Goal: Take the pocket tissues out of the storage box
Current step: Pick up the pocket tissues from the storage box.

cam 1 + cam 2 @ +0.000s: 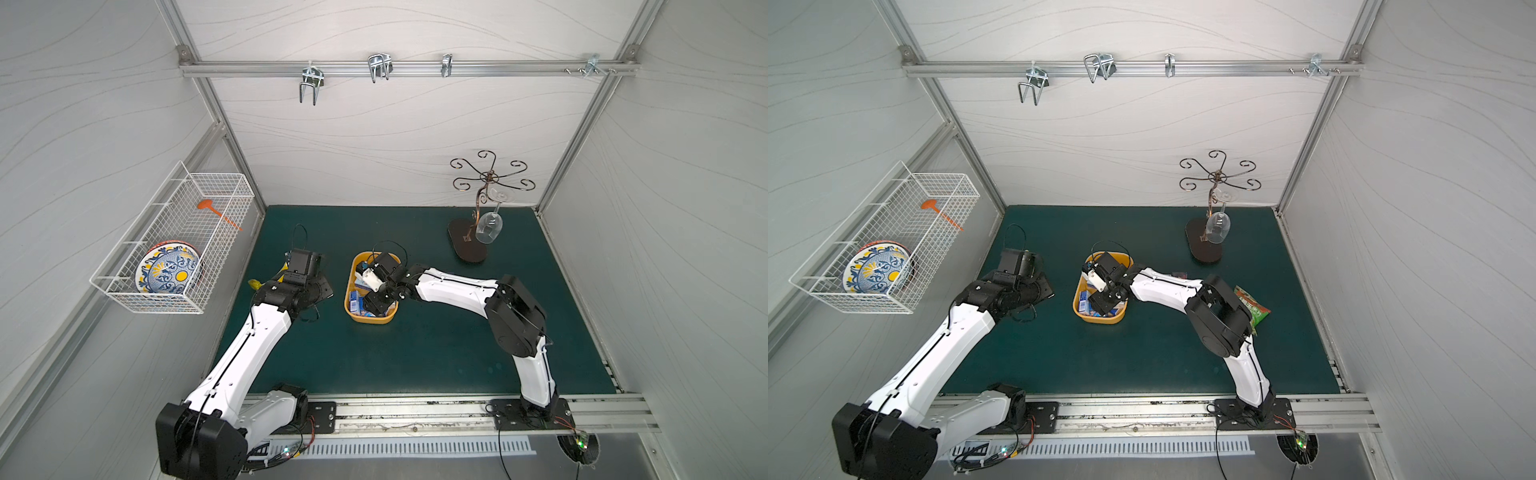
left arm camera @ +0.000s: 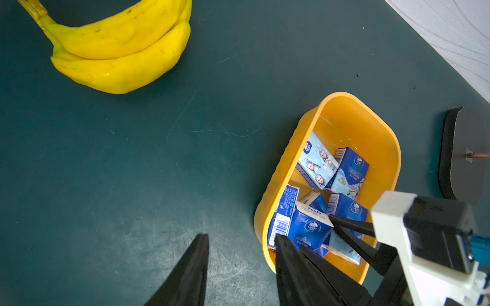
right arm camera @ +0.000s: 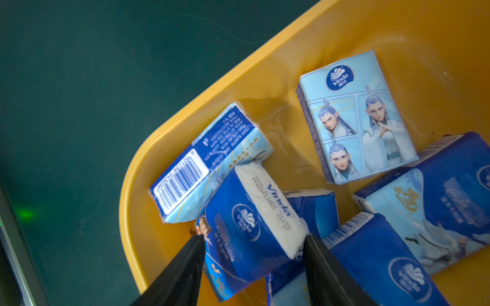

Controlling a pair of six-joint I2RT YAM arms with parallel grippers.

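While the left jaws are hanging part-open and empty over the dark green surface (image 2: 132,159), the right jaws are pinching a dark blue tissue packet (image 3: 246,233) inside the yellow-orange plastic tub (image 3: 135,225).

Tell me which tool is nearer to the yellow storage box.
Right. The right tool is inside the storage box, gripping a dark blue tissue packet; the left tool hovers over the mat just outside the box's wall.
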